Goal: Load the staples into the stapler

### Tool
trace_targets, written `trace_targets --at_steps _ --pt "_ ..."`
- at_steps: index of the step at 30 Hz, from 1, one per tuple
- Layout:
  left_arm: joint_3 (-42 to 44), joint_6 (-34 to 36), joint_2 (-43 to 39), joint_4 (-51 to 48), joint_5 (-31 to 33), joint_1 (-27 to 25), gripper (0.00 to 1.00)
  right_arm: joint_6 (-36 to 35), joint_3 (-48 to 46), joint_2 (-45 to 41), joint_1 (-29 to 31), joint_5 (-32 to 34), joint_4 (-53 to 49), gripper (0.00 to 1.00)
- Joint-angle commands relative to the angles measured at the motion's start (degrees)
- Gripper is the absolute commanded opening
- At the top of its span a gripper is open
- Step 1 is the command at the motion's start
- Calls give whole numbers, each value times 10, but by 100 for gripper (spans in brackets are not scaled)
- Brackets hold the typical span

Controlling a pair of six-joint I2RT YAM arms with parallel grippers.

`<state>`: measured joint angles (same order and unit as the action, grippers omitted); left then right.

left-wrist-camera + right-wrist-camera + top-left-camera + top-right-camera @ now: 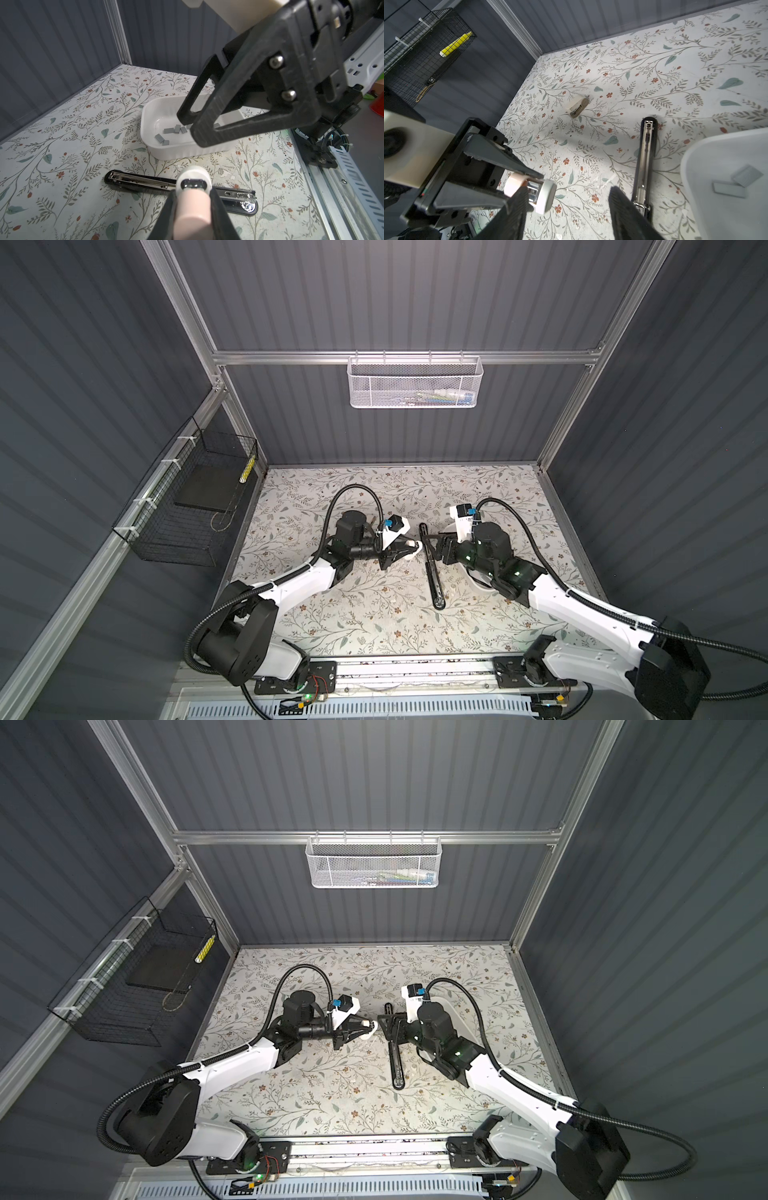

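The black stapler (431,568) (395,1056) (141,181) (646,158) lies opened out flat on the floral table, its metal channel facing up. Several small grey staples (168,131) (737,182) lie in a white tray (176,152) (695,166), which the right arm mostly hides in both top views. My left gripper (415,548) (370,1029) (193,193) (527,189) is shut on a small pale pink and white stapler (193,209) (545,195), just left of the black stapler. My right gripper (436,545) (388,1027) (192,126) (568,192) hangs open and empty, with the black stapler just outside one finger.
A small beige object (577,106) lies on the table beyond the grippers. A black wire basket (187,506) hangs on the left wall and a white mesh basket (415,383) on the back rail. A metal rail (415,672) runs along the front edge.
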<state>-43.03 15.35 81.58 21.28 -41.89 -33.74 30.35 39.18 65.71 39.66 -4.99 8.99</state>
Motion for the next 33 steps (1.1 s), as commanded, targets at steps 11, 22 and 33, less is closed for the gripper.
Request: trace_targets --at_steps 11,22,33 --pt "-23 16 6 -11 -11 -3 0 -16 26 36 16 30 -19 56" --pt "-27 11 6 -19 3 -3 0 -6 39 67 21 31 -28 52" --pt "-19 0 -8 -10 21 -3 0 1 59 106 24 30 -42 46"
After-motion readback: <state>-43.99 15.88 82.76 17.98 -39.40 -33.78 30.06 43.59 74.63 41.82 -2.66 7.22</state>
